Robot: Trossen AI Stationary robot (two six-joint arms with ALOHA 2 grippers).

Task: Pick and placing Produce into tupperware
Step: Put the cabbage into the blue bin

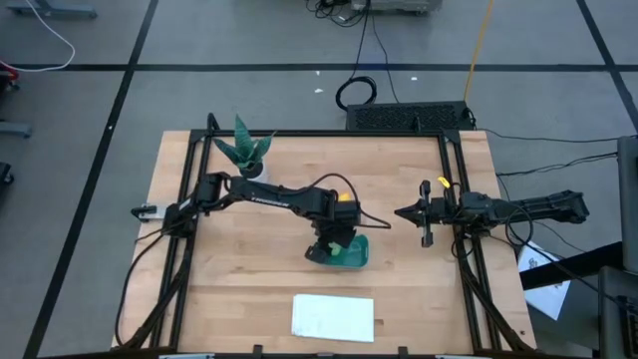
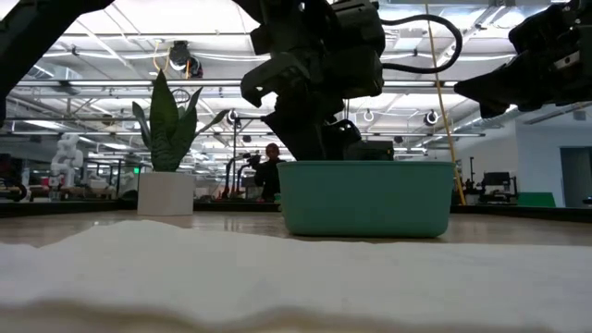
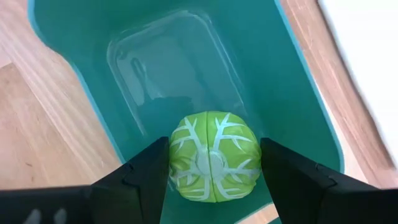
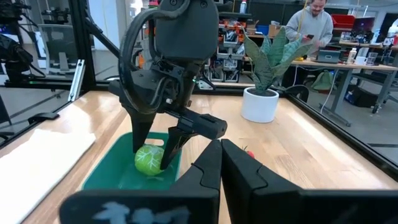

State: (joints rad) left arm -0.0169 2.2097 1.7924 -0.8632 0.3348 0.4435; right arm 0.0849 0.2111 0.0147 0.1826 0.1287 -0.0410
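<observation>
My left gripper (image 3: 214, 152) points down into the teal tupperware tub (image 3: 298, 93), shut on the light green round produce piece (image 3: 214, 155). The right wrist view shows the same piece (image 4: 149, 160) at about the height of the tub's rim (image 4: 106, 171). A small dark red piece (image 4: 249, 154) lies on the table beyond the tub. A yellow spot (image 1: 345, 196) shows beside the left arm; whether it is the lemon I cannot tell. My right gripper (image 1: 404, 212) hangs shut to the right of the tub, pointing at it. My left gripper pinches the green round piece between its two fingers, one fingertip (image 3: 158, 165) on each of its opposite sides (image 3: 180, 155). The fingers come from above, pointing down into the tub. Whether the piece rests on the tub's floor cannot be told.
A potted green plant in a white pot (image 1: 244, 150) stands near the table's far left corner. A flat white sheet (image 1: 333, 317) lies near the table's near edge, in front of the tub. A person (image 4: 308, 25) stands at a bench beyond the table.
</observation>
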